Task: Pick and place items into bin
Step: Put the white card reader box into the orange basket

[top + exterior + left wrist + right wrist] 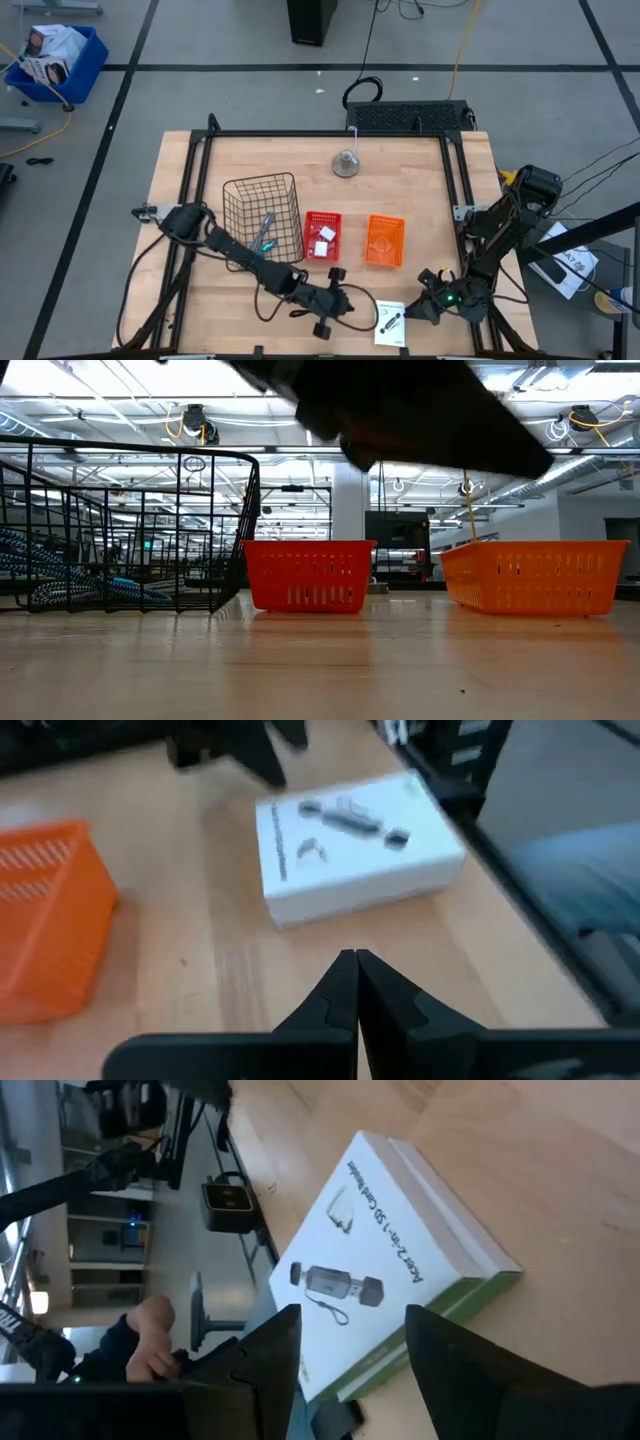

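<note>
A flat white packet (390,323) with black marks lies flat near the table's front edge; it also shows in the left wrist view (350,845) and the right wrist view (390,1250). My left gripper (352,305) is shut and empty, just left of the packet, pointing at it (355,970). My right gripper (428,306) stands open to the packet's right, its fingers (345,1350) short of the packet's edge. A slim blue-and-grey tool (265,232) lies in the wire basket (240,190). Two small white blocks sit in the red bin (322,218).
An orange bin (384,240) stands right of the red bin, also seen in the low view (530,575) and the left wrist view (40,910). A round metal weight (346,163) sits at the far middle. A person's hand (150,1330) shows beyond the table's edge.
</note>
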